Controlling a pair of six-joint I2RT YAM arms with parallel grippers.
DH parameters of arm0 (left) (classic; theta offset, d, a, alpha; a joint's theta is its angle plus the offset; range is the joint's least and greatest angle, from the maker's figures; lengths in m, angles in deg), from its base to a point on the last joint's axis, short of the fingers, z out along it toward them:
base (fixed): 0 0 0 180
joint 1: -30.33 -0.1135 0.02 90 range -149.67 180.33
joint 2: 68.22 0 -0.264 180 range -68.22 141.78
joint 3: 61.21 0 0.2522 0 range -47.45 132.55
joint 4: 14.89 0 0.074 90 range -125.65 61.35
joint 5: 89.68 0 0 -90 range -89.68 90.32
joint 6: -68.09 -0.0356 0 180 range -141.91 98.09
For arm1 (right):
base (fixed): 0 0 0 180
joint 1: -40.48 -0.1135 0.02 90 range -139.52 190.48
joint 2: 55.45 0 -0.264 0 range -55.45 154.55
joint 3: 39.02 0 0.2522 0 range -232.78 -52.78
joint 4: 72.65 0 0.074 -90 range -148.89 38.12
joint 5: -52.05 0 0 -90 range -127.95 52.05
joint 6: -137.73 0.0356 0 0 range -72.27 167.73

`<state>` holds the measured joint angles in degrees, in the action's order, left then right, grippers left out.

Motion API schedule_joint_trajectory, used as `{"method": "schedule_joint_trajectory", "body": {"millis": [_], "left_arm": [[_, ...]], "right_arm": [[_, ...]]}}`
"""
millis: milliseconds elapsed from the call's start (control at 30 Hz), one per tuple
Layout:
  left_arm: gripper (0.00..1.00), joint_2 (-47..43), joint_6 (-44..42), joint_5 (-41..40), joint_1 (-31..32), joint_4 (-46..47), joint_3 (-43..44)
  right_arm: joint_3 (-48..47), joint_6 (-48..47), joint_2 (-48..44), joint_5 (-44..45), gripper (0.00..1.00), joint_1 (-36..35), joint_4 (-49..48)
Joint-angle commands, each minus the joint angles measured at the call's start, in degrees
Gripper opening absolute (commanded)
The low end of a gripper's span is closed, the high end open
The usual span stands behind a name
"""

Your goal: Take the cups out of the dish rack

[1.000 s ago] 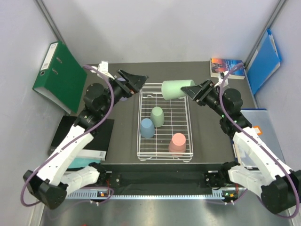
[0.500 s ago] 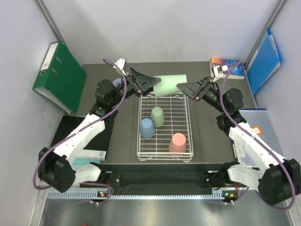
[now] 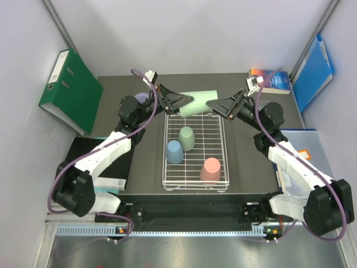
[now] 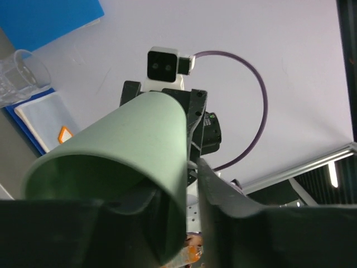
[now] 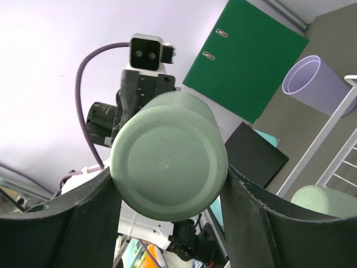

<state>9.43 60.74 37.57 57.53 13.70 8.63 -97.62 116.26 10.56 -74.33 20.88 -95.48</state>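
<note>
A mint green cup (image 3: 198, 102) hangs on its side above the far end of the white wire dish rack (image 3: 223, 162). My right gripper (image 3: 213, 104) is shut on its base end; the round bottom (image 5: 167, 162) sits between both fingers. My left gripper (image 3: 187, 100) has one finger inside the open mouth and one outside, pinching the cup wall (image 4: 167, 167). A second mint cup (image 3: 187, 138), a light blue cup (image 3: 174, 151) and a salmon pink cup (image 3: 210, 169) stand upside down in the rack. A lilac cup (image 5: 315, 84) stands on the table left of the rack.
A green binder (image 3: 70, 89) leans on the left wall. A blue folder (image 3: 312, 72) and a book (image 3: 269, 79) are at the back right. A black notebook (image 3: 83, 159) lies at the left, and a clear glass (image 4: 19, 72) stands on the right side.
My left gripper has swung in from the left to the mint cup's open end and closed its jaws on the rim. The right gripper shifted the cup slightly back and left.
</note>
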Motion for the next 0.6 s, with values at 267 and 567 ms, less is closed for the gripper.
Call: {"method": "schedule_joint_trajectory", "body": {"millis": [267,567], "left_arm": [[0.0,-4.9,-22.2,-4.3,-0.2,-33.5,10.6],[0.0,-5.8,-39.4,-42.0,-0.5,-78.9,26.3]], "right_arm": [[-11.0,-19.9,-3.2,6.5,0.8,-1.4,26.1],[-19.7,-34.9,-6.7,33.9,1.0,-1.9,56.8]]}}
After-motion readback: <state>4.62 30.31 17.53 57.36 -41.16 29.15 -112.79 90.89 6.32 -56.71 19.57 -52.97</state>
